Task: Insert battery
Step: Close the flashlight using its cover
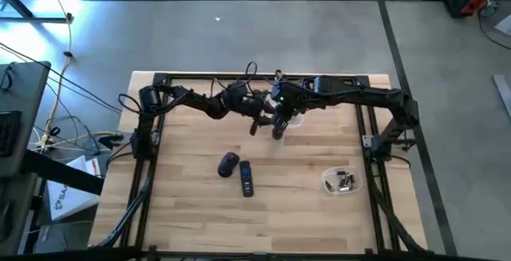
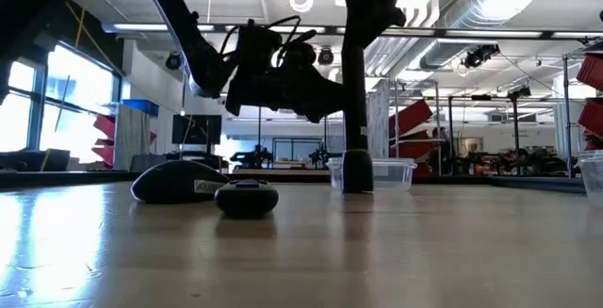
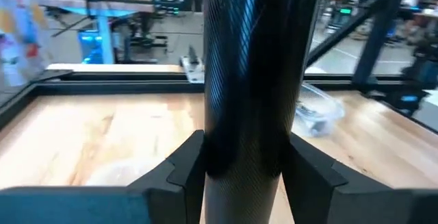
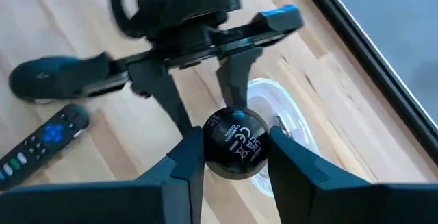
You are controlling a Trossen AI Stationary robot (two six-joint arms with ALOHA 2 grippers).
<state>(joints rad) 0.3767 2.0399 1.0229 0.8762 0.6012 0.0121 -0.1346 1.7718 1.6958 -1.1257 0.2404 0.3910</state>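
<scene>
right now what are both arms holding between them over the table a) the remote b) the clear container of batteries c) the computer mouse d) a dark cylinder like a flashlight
d: the dark cylinder stands upright between the right gripper and the left gripper, both shut on it, while the remote, the mouse and the battery container lie untouched on the table.
</scene>
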